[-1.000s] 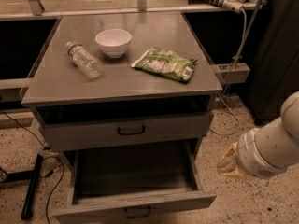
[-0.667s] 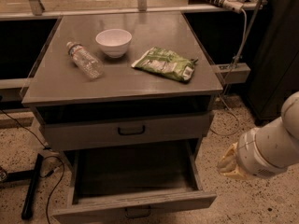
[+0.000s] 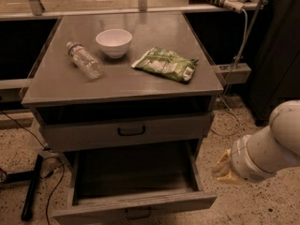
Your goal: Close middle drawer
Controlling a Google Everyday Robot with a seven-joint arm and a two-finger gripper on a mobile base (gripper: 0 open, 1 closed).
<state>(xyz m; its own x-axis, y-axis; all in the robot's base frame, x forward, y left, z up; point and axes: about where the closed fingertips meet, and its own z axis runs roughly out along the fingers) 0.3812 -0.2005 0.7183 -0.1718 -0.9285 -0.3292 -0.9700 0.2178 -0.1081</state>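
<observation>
The grey cabinet (image 3: 122, 86) has its top drawer (image 3: 89, 136) nearly shut. Below it the middle drawer (image 3: 133, 175) is pulled far out. Its inside looks empty, and its flat front with a black bar handle (image 3: 137, 213) is at the bottom edge of the view. The lowest drawer is hidden under it. My gripper (image 3: 221, 168) hangs at the end of the white arm (image 3: 269, 146). It is to the right of the open drawer, beside its right wall and apart from it, holding nothing that I can see.
On the cabinet top lie a white bowl (image 3: 114, 42), a plastic bottle (image 3: 85, 60) on its side and a green snack bag (image 3: 165, 63). Cables and a black stand leg (image 3: 32, 187) are on the floor at left. A cable (image 3: 238, 46) hangs at right.
</observation>
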